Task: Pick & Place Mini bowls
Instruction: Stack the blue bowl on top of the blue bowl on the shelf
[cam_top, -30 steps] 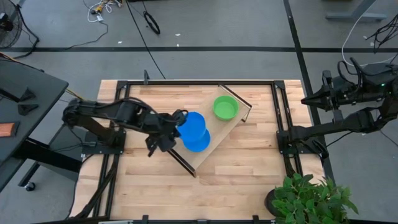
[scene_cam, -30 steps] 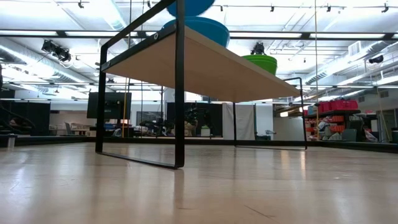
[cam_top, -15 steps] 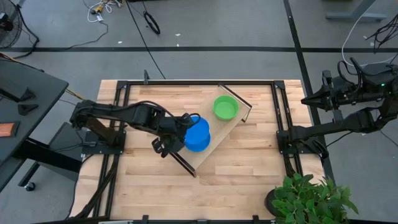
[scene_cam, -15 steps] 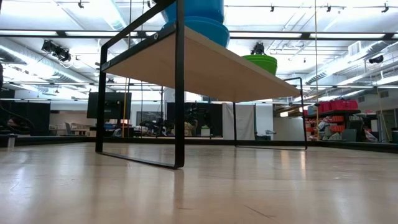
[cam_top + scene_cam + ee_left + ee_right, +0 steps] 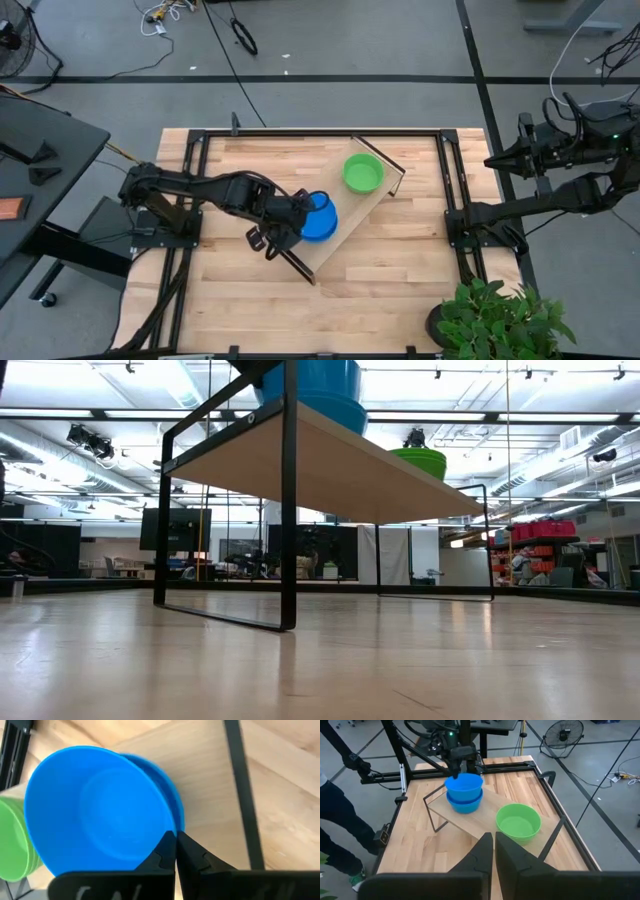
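Observation:
A raised pale wooden tray (image 5: 350,215) on black legs stands slantwise on the table. On its far end sit the green mini bowls (image 5: 362,173), nested. At its near end a blue bowl (image 5: 465,805) rests on the tray. My left gripper (image 5: 296,213) is shut on a second blue bowl (image 5: 100,815), held right over the first and sunk partly into it; whether the two touch I cannot tell. My right gripper (image 5: 493,845) is shut, with nothing in it, raised beyond the table's right edge. My left gripper pinches the upper blue bowl's rim (image 5: 169,831) between its two fingers, on the side toward the table's left edge. The fingers slant down from the left. The bowl hangs a little tilted, its hollow up, above the lower blue bowl (image 5: 172,795).
Black frame rails (image 5: 320,132) border the table. A potted plant (image 5: 495,320) stands at the near right corner. A person's leg (image 5: 335,810) shows beside the table in the right wrist view. Bare tabletop lies near the front edge (image 5: 380,310).
My left gripper has gone down and toward the table's right edge with the blue bowl, staying shut on it. The bowl, earlier high and offset from the one on the tray, now stands directly over it and partly inside it.

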You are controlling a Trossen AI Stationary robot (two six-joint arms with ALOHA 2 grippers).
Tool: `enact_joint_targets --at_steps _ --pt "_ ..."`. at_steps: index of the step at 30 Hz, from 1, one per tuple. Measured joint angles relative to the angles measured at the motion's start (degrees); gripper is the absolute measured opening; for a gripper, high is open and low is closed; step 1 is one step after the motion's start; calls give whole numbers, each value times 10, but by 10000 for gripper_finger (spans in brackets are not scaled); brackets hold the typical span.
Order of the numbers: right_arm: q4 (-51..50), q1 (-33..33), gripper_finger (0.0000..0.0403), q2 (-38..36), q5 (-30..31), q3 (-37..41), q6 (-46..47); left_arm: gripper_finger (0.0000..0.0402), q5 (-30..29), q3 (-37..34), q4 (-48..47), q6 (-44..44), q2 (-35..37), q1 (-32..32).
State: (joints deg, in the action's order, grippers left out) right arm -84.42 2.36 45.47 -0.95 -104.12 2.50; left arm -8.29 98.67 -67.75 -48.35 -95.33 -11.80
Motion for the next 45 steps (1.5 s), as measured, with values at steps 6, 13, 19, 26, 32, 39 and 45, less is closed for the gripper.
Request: enact_joint_targets --at_steps 6,13,19,26,32,39,45 --pt "0 0 23 0 0 0 0 1 6 0 1 -3 0 -13" --pt "0 0 23 0 0 0 0 2 4 0 1 -3 0 -13" --pt "0 0 23 0 0 0 0 2 -2 0 0 -3 0 -13" --pt "0 0 23 0 0 0 0 37 -11 0 3 -3 0 -13" --pt "0 0 23 0 0 0 0 61 -16 0 5 -3 0 -13" --pt "0 0 23 0 0 0 0 87 -16 0 24 12 0 -12" --pt "0 0 23 0 0 0 0 130 -16 0 24 13 0 -12"
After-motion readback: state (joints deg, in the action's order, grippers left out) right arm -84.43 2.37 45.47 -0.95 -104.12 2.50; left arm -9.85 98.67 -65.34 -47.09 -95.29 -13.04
